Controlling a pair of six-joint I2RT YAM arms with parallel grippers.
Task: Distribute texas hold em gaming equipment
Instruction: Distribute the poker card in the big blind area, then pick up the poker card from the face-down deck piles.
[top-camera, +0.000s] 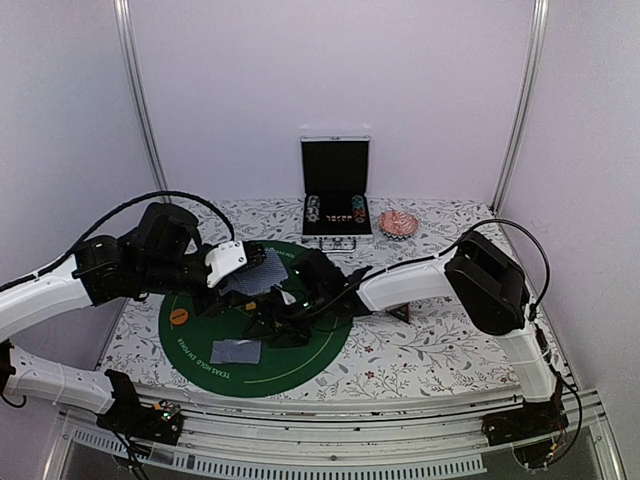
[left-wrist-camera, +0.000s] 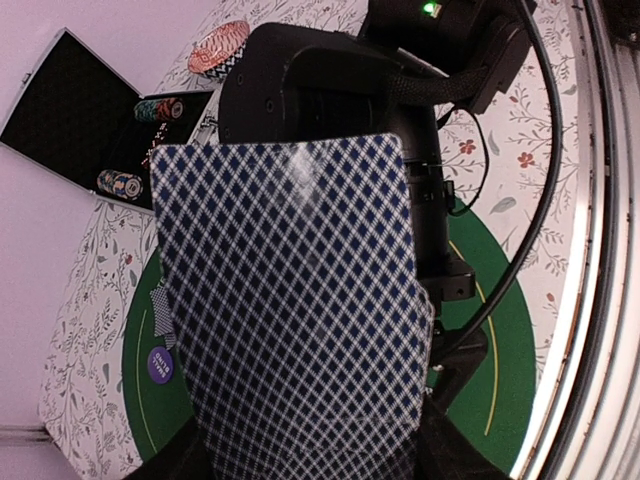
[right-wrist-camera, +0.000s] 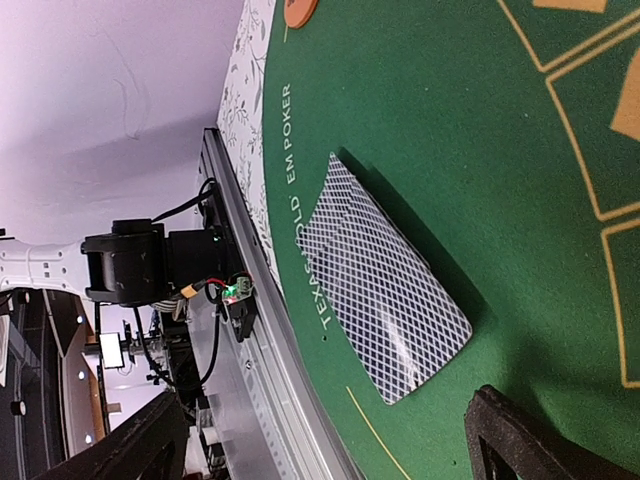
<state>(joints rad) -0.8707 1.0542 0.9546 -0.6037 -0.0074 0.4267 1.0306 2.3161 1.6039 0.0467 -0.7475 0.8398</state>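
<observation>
Cards (top-camera: 237, 351) on green felt mat (top-camera: 300, 368), floral tabletop (top-camera: 430, 350), pale walls (top-camera: 330, 70)

You have a round green mat (top-camera: 300, 352) at centre on the floral tablecloth (top-camera: 440, 350); at top centre an open black case (top-camera: 335, 165), with a red patterned dish (top-camera: 398, 223) just to its right.

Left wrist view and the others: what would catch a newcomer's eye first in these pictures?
A blue diamond-backed card fills the left wrist view, held by the left gripper above the green mat. A second card lies face down near the mat's front edge, seen past the open jaws of the right gripper. At the table's far edge an open case shows chips.
</observation>
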